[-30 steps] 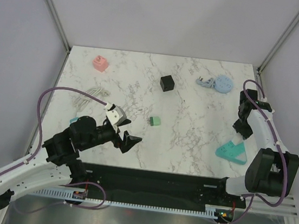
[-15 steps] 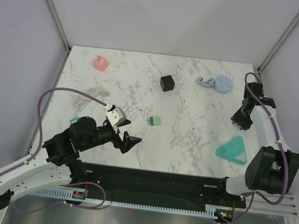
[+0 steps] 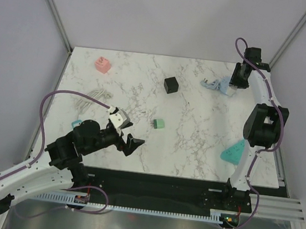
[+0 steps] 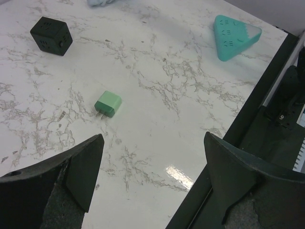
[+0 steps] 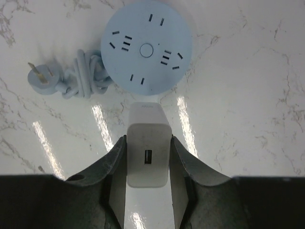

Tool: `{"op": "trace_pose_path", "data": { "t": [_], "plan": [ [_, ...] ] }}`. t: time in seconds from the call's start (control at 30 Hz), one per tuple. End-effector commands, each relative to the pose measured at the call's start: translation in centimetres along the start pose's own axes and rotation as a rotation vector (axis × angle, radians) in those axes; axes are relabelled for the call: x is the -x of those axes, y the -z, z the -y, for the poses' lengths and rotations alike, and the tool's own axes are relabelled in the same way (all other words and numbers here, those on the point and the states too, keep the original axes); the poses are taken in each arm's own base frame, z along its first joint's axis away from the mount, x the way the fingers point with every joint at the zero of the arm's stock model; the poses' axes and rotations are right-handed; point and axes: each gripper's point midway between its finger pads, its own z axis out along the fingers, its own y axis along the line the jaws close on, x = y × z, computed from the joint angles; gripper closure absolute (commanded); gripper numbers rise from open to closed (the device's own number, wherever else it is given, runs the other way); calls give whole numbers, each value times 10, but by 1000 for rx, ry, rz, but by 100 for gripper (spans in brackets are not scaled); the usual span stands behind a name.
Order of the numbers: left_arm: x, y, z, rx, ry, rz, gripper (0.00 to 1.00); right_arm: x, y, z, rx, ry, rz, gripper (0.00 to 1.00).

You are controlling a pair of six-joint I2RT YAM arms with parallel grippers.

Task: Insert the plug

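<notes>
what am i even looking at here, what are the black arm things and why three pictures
These are two robot arms bolted to a marble table, each ending in a two-finger gripper. One picture looks down from above; the other two come from a camera on each wrist. On the table lie a black cube, a pink block, a green plug, a teal triangular socket block, a pale cable and a round blue power strip. The right gripper holds a white charger close to that strip. The left gripper is open and empty.
</notes>
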Motion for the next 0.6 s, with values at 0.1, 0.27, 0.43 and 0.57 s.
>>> {"op": "trace_pose_path", "data": {
  "t": [0.1, 0.27, 0.43, 0.57],
  "plan": [
    [2, -7, -12, 58, -51, 19, 7, 43, -15, 4, -21, -131, 86, 100],
    [-1, -11, -13, 62, -60, 0, 7, 50, -30, -3, -2, -165, 90, 100],
    [-5, -12, -16, 81, -67, -11, 8, 45, -33, -4, -2, -224, 72, 100],
    [-4, -12, -16, 79, -69, -10, 8, 48, -39, -9, 12, -236, 73, 100]
  ]
}}
